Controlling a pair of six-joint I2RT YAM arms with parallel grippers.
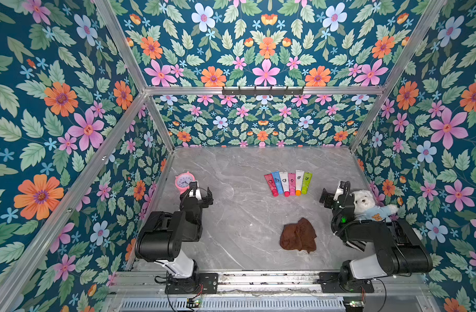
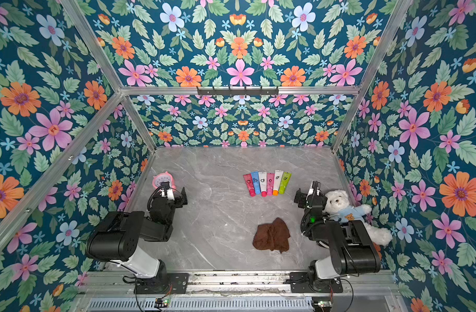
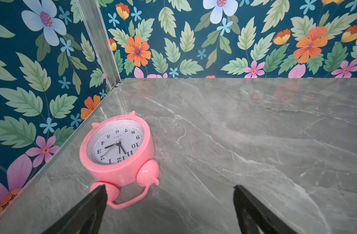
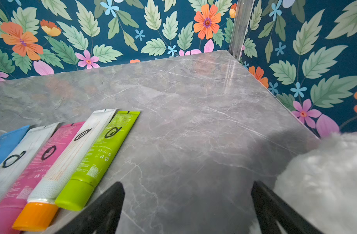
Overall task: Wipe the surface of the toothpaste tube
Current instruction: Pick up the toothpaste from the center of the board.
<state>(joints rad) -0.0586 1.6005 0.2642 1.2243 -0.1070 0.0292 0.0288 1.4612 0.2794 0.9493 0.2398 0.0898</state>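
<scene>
Several toothpaste tubes [image 1: 288, 183] [image 2: 267, 183] lie side by side, caps toward me, right of the table's middle. The outermost on the right is a green tube [image 4: 101, 156], with a white orange-capped tube [image 4: 72, 162] beside it. A crumpled brown cloth [image 1: 299, 235] [image 2: 272, 235] lies nearer the front, apart from the tubes. My right gripper [image 1: 334, 190] [image 4: 187, 184] stands open over bare table just right of the green tube's cap. My left gripper [image 1: 201, 190] [image 3: 169, 188] is open at the left, far from the tubes, holding nothing.
A pink alarm clock [image 1: 184, 181] [image 3: 116, 147] lies face up just ahead of my left gripper, near the left wall. A white teddy bear [image 1: 369, 204] [image 4: 325, 178] sits against the right wall, close beside my right gripper. Floral walls enclose the grey marble table [image 1: 245, 167].
</scene>
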